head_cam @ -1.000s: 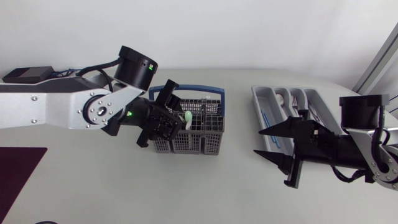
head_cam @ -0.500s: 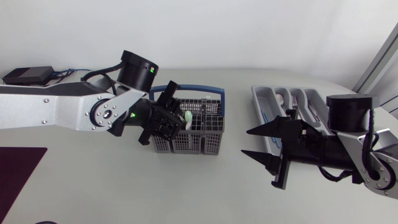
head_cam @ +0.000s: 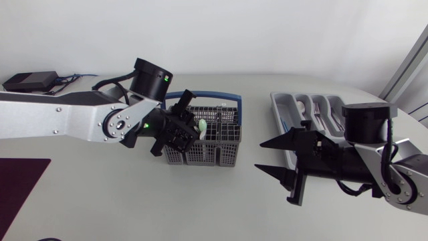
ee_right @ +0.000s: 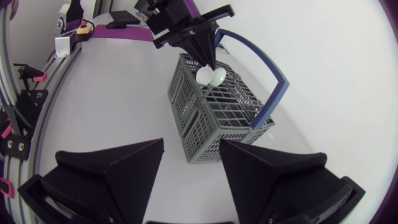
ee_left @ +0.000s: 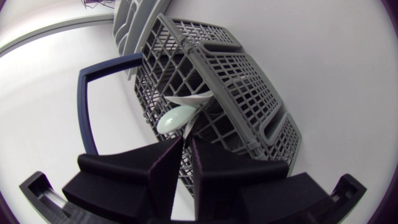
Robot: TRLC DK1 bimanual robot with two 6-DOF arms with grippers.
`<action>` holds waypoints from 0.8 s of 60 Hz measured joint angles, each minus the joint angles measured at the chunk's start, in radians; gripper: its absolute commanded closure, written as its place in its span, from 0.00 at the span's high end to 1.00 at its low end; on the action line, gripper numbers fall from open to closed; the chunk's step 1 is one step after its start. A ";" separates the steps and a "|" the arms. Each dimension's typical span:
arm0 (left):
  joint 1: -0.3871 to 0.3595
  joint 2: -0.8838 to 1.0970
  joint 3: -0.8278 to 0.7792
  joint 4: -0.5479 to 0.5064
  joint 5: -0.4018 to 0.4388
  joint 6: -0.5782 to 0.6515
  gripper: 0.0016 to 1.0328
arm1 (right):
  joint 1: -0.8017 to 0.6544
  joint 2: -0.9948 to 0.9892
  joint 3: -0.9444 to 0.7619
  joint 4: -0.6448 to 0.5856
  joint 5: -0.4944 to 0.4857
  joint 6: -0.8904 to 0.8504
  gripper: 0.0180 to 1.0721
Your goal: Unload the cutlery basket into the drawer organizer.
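The grey cutlery basket (head_cam: 215,148) with a blue handle (head_cam: 214,100) stands mid-table. Pale spoons (head_cam: 200,126) stick up in its left part. My left gripper (head_cam: 192,128) hangs over that part, open by a narrow slit. In the left wrist view its tips (ee_left: 185,142) are right at the pale green spoon bowl (ee_left: 176,118), with a white spoon (ee_left: 189,99) just beyond. My right gripper (head_cam: 261,156) is wide open and holds nothing, between the basket and the grey drawer organizer (head_cam: 279,110). In the right wrist view the basket (ee_right: 211,118) lies ahead of its fingers (ee_right: 191,144).
The organizer holds forks (head_cam: 319,119) and other cutlery in its compartments. A black box (head_cam: 30,80) sits at the back left. A dark purple mat (head_cam: 20,181) lies at the front left. Bare tabletop lies in front of the basket.
My right arm has moved left, away from the organizer and towards the basket. My left arm has shifted slightly right while its gripper stays over the spoons.
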 measured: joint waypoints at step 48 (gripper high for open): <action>0.013 -0.004 -0.002 0.010 0.039 0.002 0.09 | 0.134 0.052 -0.016 0.105 0.078 0.104 0.64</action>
